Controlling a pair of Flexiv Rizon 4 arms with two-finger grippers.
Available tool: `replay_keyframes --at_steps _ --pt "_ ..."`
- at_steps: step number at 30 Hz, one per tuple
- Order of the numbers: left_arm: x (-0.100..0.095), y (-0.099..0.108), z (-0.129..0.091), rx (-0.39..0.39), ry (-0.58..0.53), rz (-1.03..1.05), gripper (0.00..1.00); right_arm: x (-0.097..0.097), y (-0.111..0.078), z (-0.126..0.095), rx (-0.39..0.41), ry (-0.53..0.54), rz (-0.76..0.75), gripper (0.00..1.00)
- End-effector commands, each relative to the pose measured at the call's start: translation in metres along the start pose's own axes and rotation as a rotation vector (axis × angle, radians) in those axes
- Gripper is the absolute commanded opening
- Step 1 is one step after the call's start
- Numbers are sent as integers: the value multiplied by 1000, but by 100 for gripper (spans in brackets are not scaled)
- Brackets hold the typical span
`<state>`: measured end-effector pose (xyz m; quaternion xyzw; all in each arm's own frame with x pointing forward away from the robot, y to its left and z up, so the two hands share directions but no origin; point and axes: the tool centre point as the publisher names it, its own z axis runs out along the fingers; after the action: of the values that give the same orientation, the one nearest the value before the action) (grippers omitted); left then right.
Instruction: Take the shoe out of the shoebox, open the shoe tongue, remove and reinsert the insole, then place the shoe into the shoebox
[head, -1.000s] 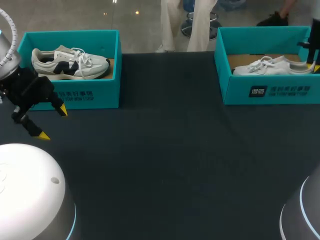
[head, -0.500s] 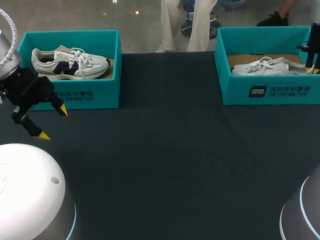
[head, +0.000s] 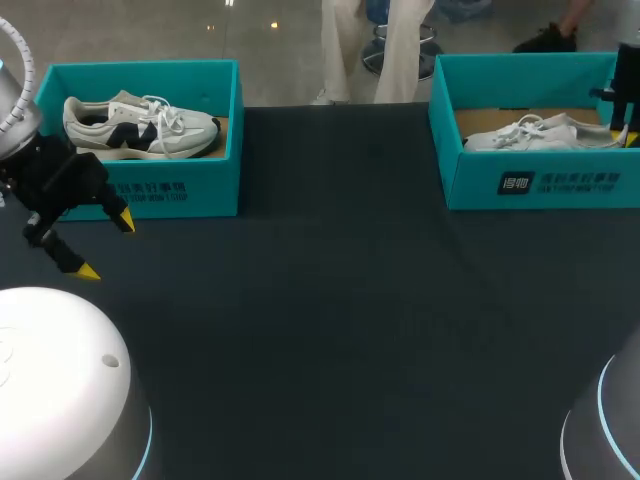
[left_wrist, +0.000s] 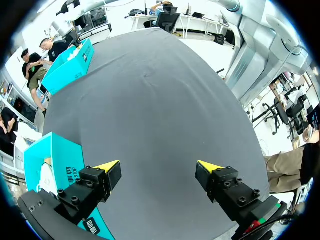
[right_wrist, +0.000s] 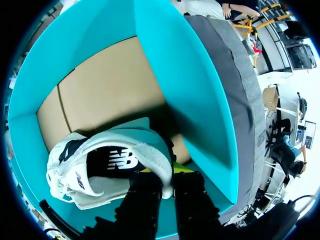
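i see the worktop under a dark grey cloth, running wide across my feed. at its far left corner sits a second teal box, open on top. a grey and white sneaker with navy patches rests inside it, toe toward the right.

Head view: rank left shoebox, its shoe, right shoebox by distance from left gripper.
1. Left shoebox: front wall right beside the left gripper.
2. Left shoe: inside that box, behind the front wall.
3. Right shoebox: across the table, at its far right.
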<state>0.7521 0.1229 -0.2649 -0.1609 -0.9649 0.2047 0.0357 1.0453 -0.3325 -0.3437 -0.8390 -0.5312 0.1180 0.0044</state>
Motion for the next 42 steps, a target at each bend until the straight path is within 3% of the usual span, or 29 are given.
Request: replay_keyframes --at_steps 1,11,13,16,18,22,25,28,33,37,42 --pt "1 0 0 -1 0 0 100 3 3 -3 3 -9 -7 0" --pt "1 0 0 -1 0 0 100 3 -2 0 7 -9 -8 0" --pt "1 0 0 -1 0 0 100 2 -3 -1 8 -7 -9 37" --pt "1 0 0 -1 0 0 100 2 -5 -4 4 -4 -10 50" --pt "1 0 0 -1 0 0 100 1 -6 -10 -7 -1 -12 71" --pt "1 0 0 -1 0 0 100 -3 -9 -26 -48 1 -7 74" --pt "1 0 0 -1 0 0 100 -5 -10 -46 -86 8 -6 82" --pt "1 0 0 -1 0 0 100 -4 -12 -67 -114 10 -12 100" --pt "1 0 0 -1 0 0 100 0 -24 -100 -152 24 -29 100" --pt "1 0 0 -1 0 0 100 13 -44 -123 -184 30 -66 100" --pt "1 0 0 -1 0 0 100 31 -61 -131 -156 45 -105 100"
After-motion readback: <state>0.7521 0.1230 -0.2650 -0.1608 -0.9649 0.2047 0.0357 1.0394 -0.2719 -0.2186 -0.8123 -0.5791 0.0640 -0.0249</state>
